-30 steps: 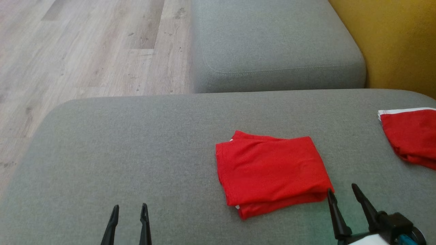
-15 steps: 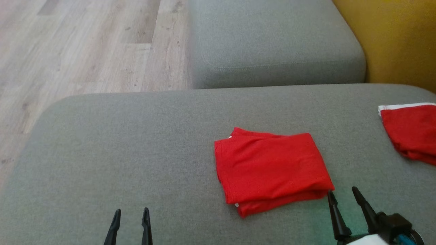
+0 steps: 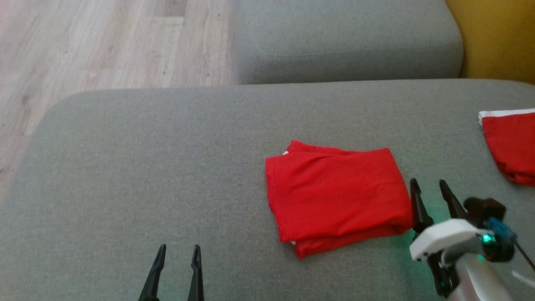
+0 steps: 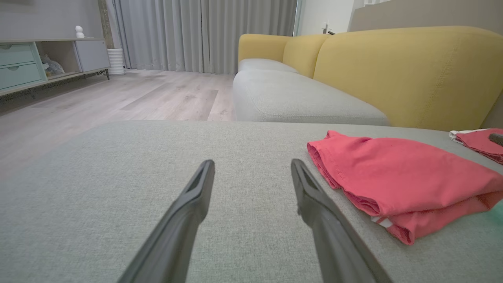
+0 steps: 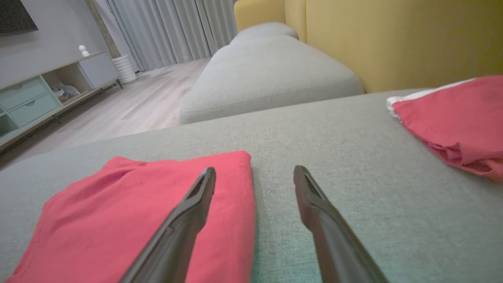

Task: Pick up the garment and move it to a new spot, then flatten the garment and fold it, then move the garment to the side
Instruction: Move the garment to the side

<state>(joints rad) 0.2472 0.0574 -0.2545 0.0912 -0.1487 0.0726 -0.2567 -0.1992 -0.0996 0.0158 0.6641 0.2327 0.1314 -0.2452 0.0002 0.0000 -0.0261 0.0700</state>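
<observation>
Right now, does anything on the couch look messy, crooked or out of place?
Mostly tidy. On the folded red garment, a lower layer pokes out at the near edge. A second red garment lies folded at the right end of the grey cushion.

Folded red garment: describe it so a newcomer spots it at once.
On the wide grey cushion, the folded red garment lies right of centre. It is a neat rectangle, unlike the white-edged red garment cut off at the right edge.

- garment (image 3: 334, 196): red cloth, fine knit, matt.
- seat cushion (image 3: 146, 167): grey woven upholstery, matt, coarse grain.
- floor (image 3: 104, 42): pale wood-grain planks, low sheen.
- right gripper (image 3: 428, 181): 2 dark fingers, matt, plastic-looking.
</observation>
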